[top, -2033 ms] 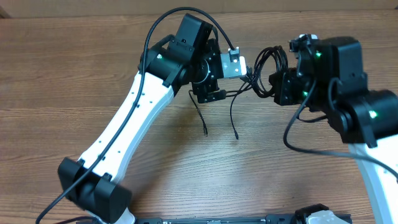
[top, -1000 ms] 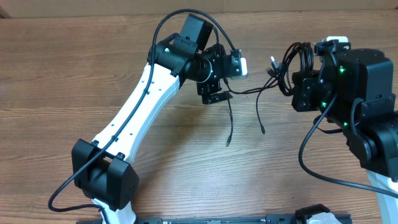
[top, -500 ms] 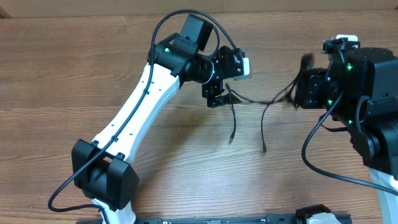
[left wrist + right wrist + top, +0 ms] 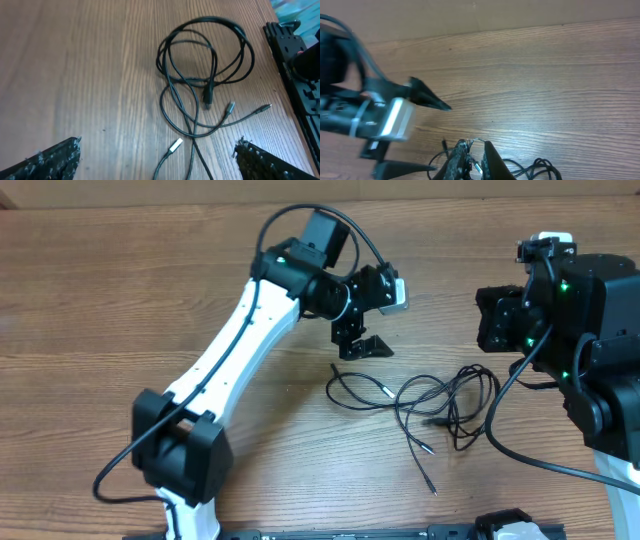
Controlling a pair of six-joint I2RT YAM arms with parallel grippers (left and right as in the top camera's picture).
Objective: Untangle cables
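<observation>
Thin black plug-ended cables (image 4: 440,395) loose, looped, toward right edge of table (image 4: 120,300). Left fingers (image 4: 55,160) wide, right fingers (image 4: 457,160) narrow, both empty. Next: grasp separate strands.

Open wooden table (image 4: 120,300) left of the cables (image 4: 445,405); right arm (image 4: 600,310) close beside them

In the right wrist view the near edge cuts off the right gripper (image 4: 472,162), so the gap between its jaws cannot be judged. The cables (image 4: 540,167) show only as a sliver there. The left gripper (image 4: 437,137), on the left, is blurred. In the left wrist view three cable strands run off the near edge. Overhead, the right arm (image 4: 600,330) runs off the right edge, and the plug ends (image 4: 433,492) are too small to identify.
</observation>
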